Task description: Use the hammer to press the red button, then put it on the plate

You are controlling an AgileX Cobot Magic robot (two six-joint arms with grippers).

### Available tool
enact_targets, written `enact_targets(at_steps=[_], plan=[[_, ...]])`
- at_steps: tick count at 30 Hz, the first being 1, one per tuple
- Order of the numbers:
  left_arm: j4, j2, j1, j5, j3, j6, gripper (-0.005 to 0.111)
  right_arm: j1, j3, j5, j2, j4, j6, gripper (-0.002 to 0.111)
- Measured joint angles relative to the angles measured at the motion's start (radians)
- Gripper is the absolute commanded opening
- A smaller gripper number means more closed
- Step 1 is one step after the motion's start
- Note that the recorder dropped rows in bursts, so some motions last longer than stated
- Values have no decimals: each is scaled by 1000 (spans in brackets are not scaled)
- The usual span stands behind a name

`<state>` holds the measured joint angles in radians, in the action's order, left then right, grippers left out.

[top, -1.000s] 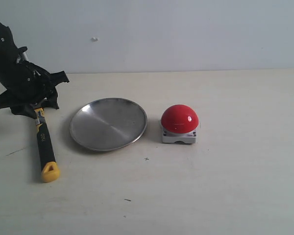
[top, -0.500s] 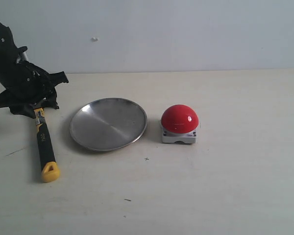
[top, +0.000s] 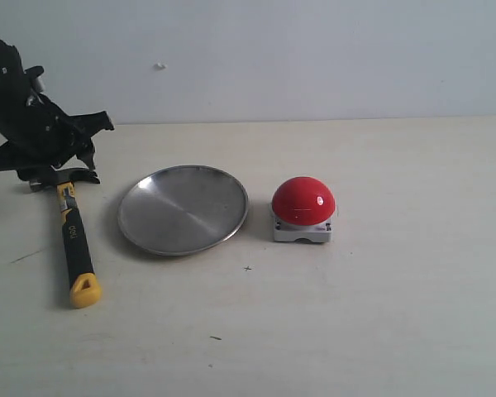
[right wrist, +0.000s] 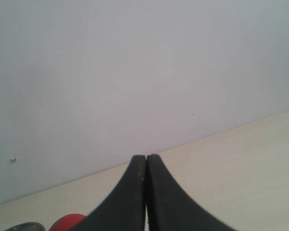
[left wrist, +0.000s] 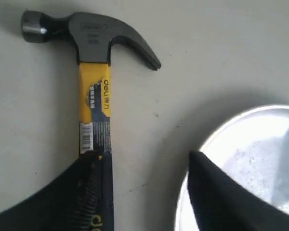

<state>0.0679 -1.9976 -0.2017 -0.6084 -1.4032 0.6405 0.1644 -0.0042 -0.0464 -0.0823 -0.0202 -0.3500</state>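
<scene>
The small claw hammer with a dark metal head and black-and-yellow handle (top: 73, 240) lies flat on the pale beige table (top: 355, 314) at the left of the exterior view. Its yellow butt end points toward the camera and its head lies farther back. The black left gripper (top: 59, 155) hangs over the head end with its jaws spread wide and grips nothing. In the left wrist view one dark finger (left wrist: 62, 202) overlaps the black part of the handle, while the other reaches over the rim of the plate. The round shallow shiny silver metal plate (top: 182, 208) sits just beside the hammer, apart from it. On the plate's other side, near its rim, stands the glossy red dome button on a square light-grey base (top: 303, 201). The right gripper (right wrist: 146, 192) shows only in its own wrist view, with its two black fingers pressed together and nothing between them, facing the plain grey wall (right wrist: 144, 72).
</scene>
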Motion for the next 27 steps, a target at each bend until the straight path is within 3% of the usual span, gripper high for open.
enact_targets(at_steps=[11,18,27], plan=[[-2,0,14,58,-9,89,54,0,0,0,0,0,0,0],[-4,-143,99,-280,-200,224,54,0,0,0,0,0,0,0],[-47,-163,101,-276,-222,224,54,0,0,0,0,0,0,0]])
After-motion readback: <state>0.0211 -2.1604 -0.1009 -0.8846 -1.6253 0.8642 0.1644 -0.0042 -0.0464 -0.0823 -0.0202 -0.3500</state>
